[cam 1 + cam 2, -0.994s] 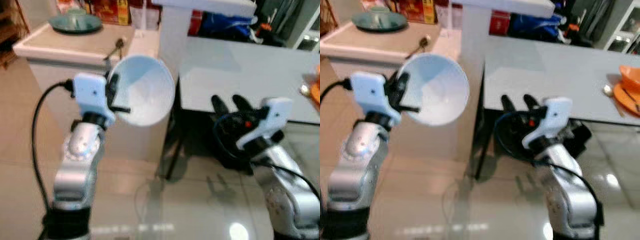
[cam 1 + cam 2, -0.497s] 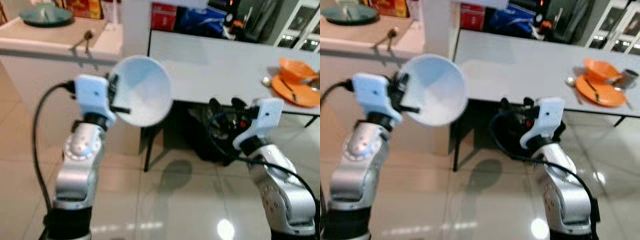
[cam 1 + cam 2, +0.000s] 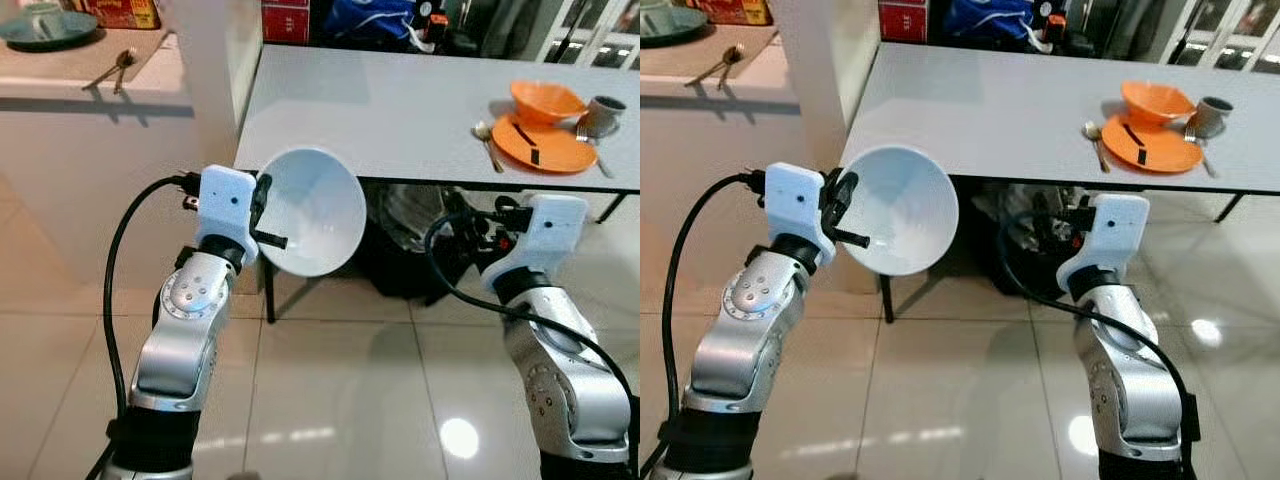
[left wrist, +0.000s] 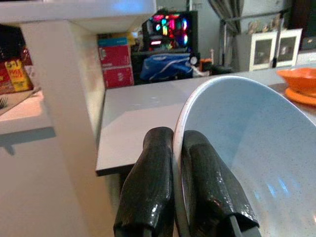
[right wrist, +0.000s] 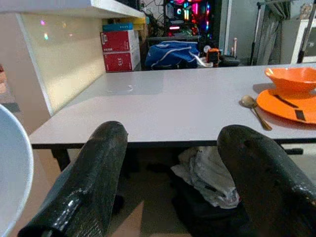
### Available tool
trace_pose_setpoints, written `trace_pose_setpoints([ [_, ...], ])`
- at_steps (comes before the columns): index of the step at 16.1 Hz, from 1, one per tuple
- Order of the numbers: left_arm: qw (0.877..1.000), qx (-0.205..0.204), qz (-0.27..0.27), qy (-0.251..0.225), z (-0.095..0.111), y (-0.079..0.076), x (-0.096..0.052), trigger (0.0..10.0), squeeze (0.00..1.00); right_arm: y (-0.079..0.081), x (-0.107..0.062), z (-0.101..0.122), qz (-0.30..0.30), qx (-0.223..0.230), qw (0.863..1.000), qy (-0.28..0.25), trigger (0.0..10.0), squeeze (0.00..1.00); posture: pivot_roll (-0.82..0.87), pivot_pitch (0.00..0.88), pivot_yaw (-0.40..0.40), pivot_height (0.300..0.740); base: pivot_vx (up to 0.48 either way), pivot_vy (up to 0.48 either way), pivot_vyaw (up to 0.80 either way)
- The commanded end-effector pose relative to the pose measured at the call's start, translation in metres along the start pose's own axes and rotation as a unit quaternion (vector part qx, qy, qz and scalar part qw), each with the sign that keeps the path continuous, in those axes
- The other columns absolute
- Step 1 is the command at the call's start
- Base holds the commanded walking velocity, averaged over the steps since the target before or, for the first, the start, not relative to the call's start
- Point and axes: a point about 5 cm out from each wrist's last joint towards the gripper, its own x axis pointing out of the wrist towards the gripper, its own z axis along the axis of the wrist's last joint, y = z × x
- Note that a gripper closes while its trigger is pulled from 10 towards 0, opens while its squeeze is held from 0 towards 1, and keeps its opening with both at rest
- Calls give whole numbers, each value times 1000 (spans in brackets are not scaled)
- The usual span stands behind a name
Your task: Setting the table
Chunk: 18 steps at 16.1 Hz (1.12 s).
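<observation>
A white bowl point(image 3: 312, 212) is held up in front of me, tilted with its opening facing me. My left gripper point(image 3: 262, 205) is shut on its rim, and the left wrist view has one black finger point(image 4: 148, 187) outside the rim and one inside. The bowl hangs before the near left corner of the grey table point(image 3: 400, 110). My right gripper point(image 3: 475, 212) is open and holds nothing, level with the table's front edge. Its fingers point(image 5: 98, 168) stand wide apart. At the table's far right sit an orange plate point(image 3: 545, 140), an orange bowl point(image 3: 547, 100), a spoon point(image 3: 485, 140) and a grey cup point(image 3: 603, 113).
A white pillar point(image 3: 205, 60) stands by the table's left edge. Left of it is a beige counter point(image 3: 60, 85) with cutlery point(image 3: 110, 72) and a green dish point(image 3: 45, 22). Dark bags point(image 3: 410, 240) lie under the table. Glossy tile floor lies below my arms.
The whole view has swung right and the table has come closer, bringing the orange dishes into sight. The bowl stays in my left gripper; the right gripper stays open.
</observation>
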Motion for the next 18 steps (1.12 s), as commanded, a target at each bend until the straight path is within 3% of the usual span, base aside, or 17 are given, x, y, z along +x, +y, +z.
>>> trace_pose_setpoints([
  [1,1000,4,-6,-28,11,-1,2,10000,0,3,-1,4,-1,4,1000,-7,10000,0,32,30,-21,740,307,0,0],
  [9,1000,-6,3,-21,10,5,0,10000,0,20,16,8,32,-13,999,-11,10000,0,44,58,-35,740,456,0,-52],
  [18,1000,9,17,-21,14,13,1,10000,0,24,15,10,48,-16,999,-20,10000,0,51,67,-38,740,472,0,0],
])
